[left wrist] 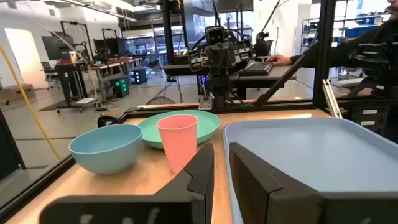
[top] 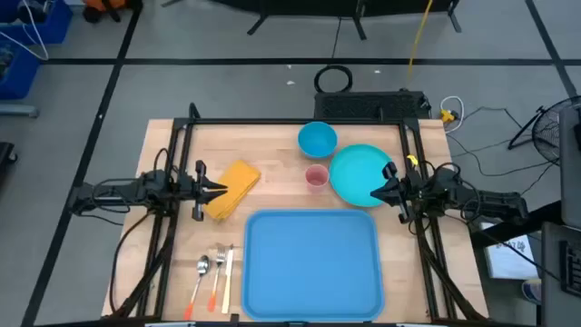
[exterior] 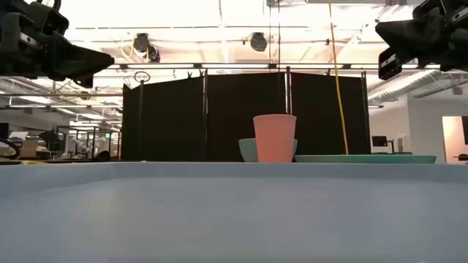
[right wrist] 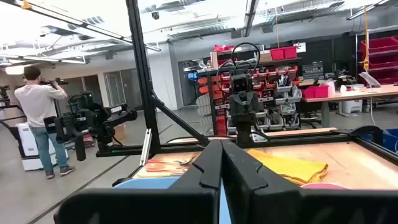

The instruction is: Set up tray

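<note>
The light-blue tray (top: 311, 259) lies flat at the table's near middle; its rim fills the bottom of the low view (exterior: 234, 212). My left gripper (top: 221, 188) hovers over the table's left side, above the yellow cloth (top: 233, 188), its fingers (left wrist: 199, 171) a narrow gap apart. My right gripper (top: 381, 191) hovers over the near edge of the teal plate (top: 361, 174), shut (right wrist: 222, 152). Both hang well above the table in the low view, the left gripper (exterior: 95, 62) and the right gripper (exterior: 387, 44). A pink cup (top: 316, 176) and a blue bowl (top: 317, 139) stand upright beside the plate.
A fork and a spoon with orange handles and a knife with a pale yellow handle lie left of the tray near the table's near-left corner. Black frame posts (top: 186, 136) stand along both sides of the table. People show in the room beyond, one of them (right wrist: 40, 118) standing.
</note>
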